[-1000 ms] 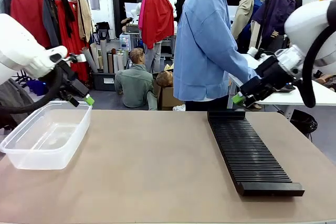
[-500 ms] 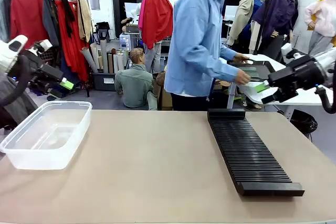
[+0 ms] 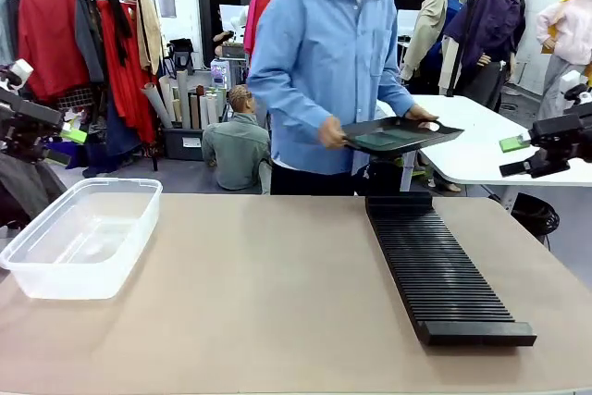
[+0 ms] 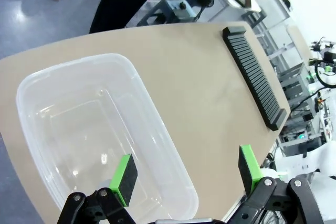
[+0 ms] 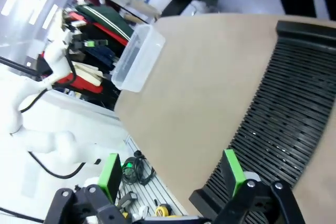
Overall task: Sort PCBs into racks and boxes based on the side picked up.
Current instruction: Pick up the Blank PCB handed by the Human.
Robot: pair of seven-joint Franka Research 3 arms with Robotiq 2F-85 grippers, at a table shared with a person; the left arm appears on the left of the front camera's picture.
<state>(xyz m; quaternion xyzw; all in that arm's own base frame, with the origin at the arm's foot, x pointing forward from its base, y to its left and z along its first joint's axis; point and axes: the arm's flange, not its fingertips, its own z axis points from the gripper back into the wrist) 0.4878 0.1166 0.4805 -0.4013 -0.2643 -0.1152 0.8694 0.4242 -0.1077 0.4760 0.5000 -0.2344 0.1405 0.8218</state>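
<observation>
At the far left the left end effector (image 3: 67, 139) hangs off the desk's (image 3: 277, 293) edge, above and behind the clear box (image 3: 65, 281). Its wrist view shows the green-padded fingers (image 4: 124, 172) spread wide with nothing between them. The box sits empty near the desk's left edge. Behind the middle of the desk a person (image 3: 324, 62) in a blue shirt holds a flat black tray (image 3: 435, 132) in both hands. The dark green PCBs (image 3: 384, 140) lie flat in it; their number cannot be told. Below the tray, the long black rack (image 3: 439, 270) runs from the far edge toward the near right, its slots bare. At the far right the right end effector (image 3: 514, 156) hovers beyond the desk, its fingers wide apart and empty.
</observation>
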